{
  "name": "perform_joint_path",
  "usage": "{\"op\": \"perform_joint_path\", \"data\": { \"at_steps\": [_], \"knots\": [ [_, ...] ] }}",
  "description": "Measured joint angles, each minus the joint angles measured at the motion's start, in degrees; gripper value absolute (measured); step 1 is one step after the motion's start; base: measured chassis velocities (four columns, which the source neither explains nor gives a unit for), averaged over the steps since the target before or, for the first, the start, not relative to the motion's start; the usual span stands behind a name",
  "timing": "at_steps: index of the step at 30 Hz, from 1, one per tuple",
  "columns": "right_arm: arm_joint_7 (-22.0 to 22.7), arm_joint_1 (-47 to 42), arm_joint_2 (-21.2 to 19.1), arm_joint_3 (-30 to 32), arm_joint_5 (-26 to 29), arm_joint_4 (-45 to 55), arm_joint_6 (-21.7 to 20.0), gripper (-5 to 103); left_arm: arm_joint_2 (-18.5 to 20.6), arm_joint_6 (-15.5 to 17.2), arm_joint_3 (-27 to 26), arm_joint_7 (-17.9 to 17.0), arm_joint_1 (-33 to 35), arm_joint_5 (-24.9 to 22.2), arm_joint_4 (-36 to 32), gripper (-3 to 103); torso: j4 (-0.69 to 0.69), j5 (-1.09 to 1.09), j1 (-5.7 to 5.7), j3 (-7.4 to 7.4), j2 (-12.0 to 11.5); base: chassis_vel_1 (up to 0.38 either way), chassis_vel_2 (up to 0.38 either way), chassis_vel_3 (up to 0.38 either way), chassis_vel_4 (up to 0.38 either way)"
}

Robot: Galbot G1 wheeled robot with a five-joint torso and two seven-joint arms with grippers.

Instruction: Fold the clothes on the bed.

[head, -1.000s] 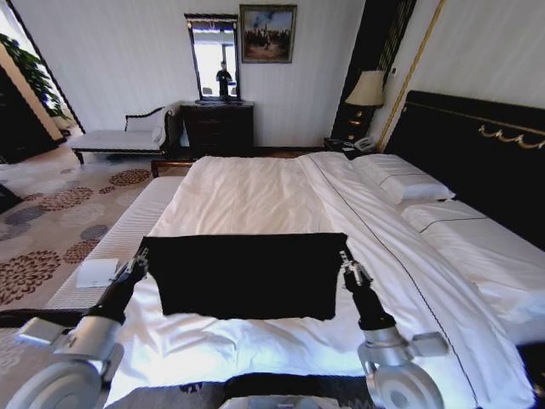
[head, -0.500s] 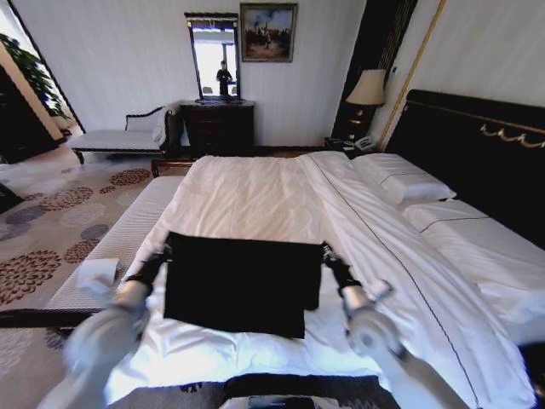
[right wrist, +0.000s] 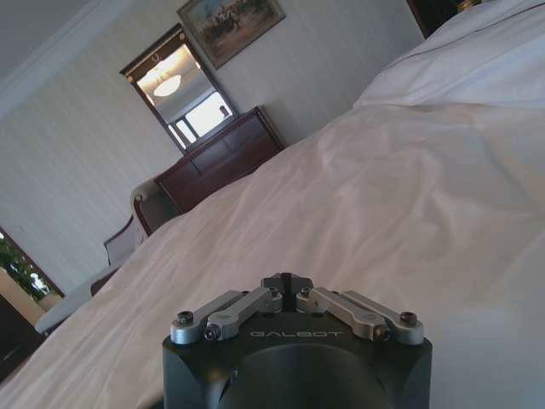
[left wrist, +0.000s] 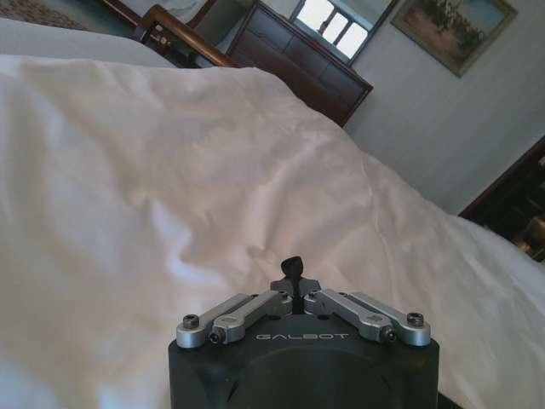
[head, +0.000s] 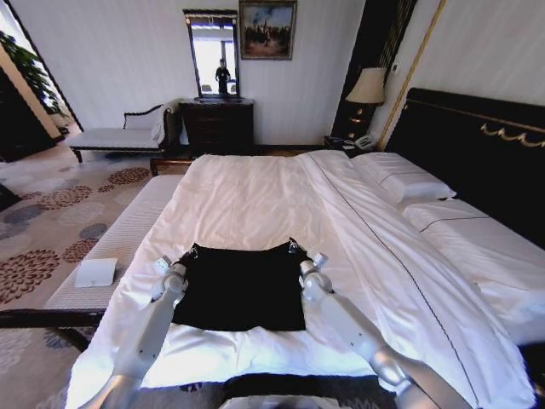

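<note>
Lower middle of the head view: the black T-shirt (head: 241, 288) lies on the white bed (head: 255, 192) as a compact dark rectangle, so I'd say at least one fold is in and more are probably left, since it isn't a tidy small bundle yet. Both arms reach forward to its far corners. The left gripper (head: 191, 252) sits at the far left corner, the right gripper (head: 295, 248) at the far right one. In the wrist views both look clenched, each apparently pinching shirt fabric. Further back, pillows (head: 400, 181) at centre right, dresser (head: 218, 126) at upper middle.
</note>
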Motion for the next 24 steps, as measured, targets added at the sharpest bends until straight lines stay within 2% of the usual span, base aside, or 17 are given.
{"op": "perform_joint_path", "data": {
  "at_steps": [8,11,15,18,19,21,22,24],
  "knots": [
    [-1.4,-5.1,-1.3,2.2,1.7,5.4,0.2,1,0.8,-1.2,-2.8,2.9,2.7,-4.6,-2.2,1,-0.02,0.01,-0.02,-0.01,0.0,0.000,0.000,0.000,0.000],
    [-2.1,-9.2,-2.9,3.6,3.0,10.7,0.3,1,1.8,-1.9,-4.0,4.3,6.0,-7.4,-6.7,1,-0.02,0.01,-0.02,-0.02,0.0,0.000,0.000,0.000,0.000],
    [-2.3,-13.5,-5.3,4.9,3.9,16.1,0.4,1,2.7,-2.7,-5.3,5.7,10.9,-8.7,-13.1,1,-0.01,0.02,-0.02,-0.02,0.0,0.000,0.000,0.000,0.000],
    [-1.9,-17.6,-8.0,6.0,4.0,21.5,1.0,1,2.6,-3.2,-6.8,6.2,17.1,-8.7,-19.6,1,-0.01,0.02,-0.03,-0.02,0.0,0.000,0.000,0.000,0.000],
    [-1.9,-17.6,-8.0,6.0,4.0,21.5,1.0,1,2.6,-3.2,-6.8,6.2,17.1,-8.7,-19.6,1,-0.01,0.02,-0.03,-0.02,0.0,0.000,0.000,0.000,0.000],
    [-1.2,-21.5,-10.1,7.0,4.0,26.6,1.2,1,2.0,-3.7,-8.0,6.4,22.6,-7.4,-23.9,1,-0.01,0.01,-0.03,-0.03,0.0,0.000,0.000,0.000,0.000],
    [-1.2,-21.5,-10.1,7.0,4.0,26.6,1.2,1,2.0,-3.7,-8.0,6.4,22.6,-7.4,-23.9,1,-0.01,0.01,-0.03,-0.03,0.0,0.000,0.000,0.000,0.000],
    [-0.4,-26.4,-11.7,8.1,3.5,31.4,1.5,1,1.4,-4.4,-8.9,6.6,27.7,-4.4,-26.0,1,-0.01,0.02,-0.03,-0.03,0.0,0.000,0.000,0.000,0.000]
  ]
}}
